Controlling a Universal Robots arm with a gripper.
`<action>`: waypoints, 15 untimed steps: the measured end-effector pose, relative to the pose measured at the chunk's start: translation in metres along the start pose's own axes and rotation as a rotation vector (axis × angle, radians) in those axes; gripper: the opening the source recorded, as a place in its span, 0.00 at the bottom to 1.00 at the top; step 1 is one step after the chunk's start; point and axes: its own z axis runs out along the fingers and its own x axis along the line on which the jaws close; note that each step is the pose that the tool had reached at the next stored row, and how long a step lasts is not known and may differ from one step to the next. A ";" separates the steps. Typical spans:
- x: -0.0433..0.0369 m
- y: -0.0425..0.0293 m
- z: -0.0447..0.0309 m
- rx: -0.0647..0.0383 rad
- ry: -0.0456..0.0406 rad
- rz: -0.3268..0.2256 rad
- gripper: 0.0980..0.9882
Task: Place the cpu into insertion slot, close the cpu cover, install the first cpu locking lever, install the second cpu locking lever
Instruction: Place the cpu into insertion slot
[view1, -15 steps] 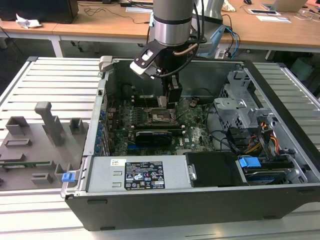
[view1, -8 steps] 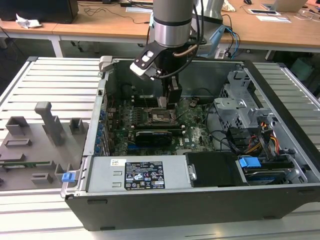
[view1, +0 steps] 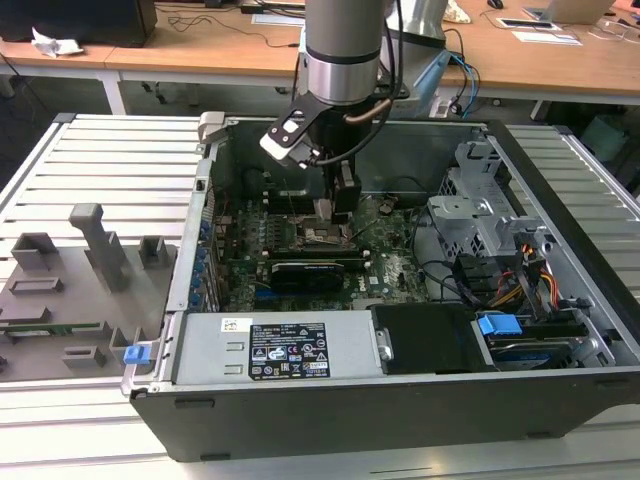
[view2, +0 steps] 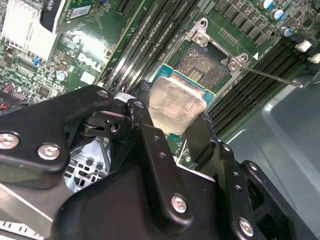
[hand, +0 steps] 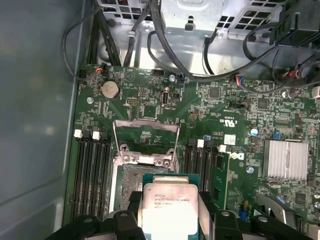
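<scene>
Hand (view2: 174, 119) pinches the flat, silver-topped square cpu (view2: 176, 101) above the dark metal-rimmed insertion slot (view2: 206, 63).

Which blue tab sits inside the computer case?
The blue tab at the exterior view's right; the other blue tab is outside the case wall.

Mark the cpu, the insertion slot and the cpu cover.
cpu (view2: 176, 106): second wrist view, on its silver metal top.
insertion slot (view2: 199, 64): second wrist view, on the dark contact field inside the metal rim.
cpu cover (hand: 146, 122): first wrist view, on the bar at the raised frame's free end.
</scene>
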 end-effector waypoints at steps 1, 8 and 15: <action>0.0010 0.0000 0.0011 0.000 -0.0004 0.004 0.49; 0.0017 -0.0011 0.0060 0.003 -0.0007 0.012 0.49; 0.0051 -0.0098 0.0182 0.003 -0.0024 0.036 0.49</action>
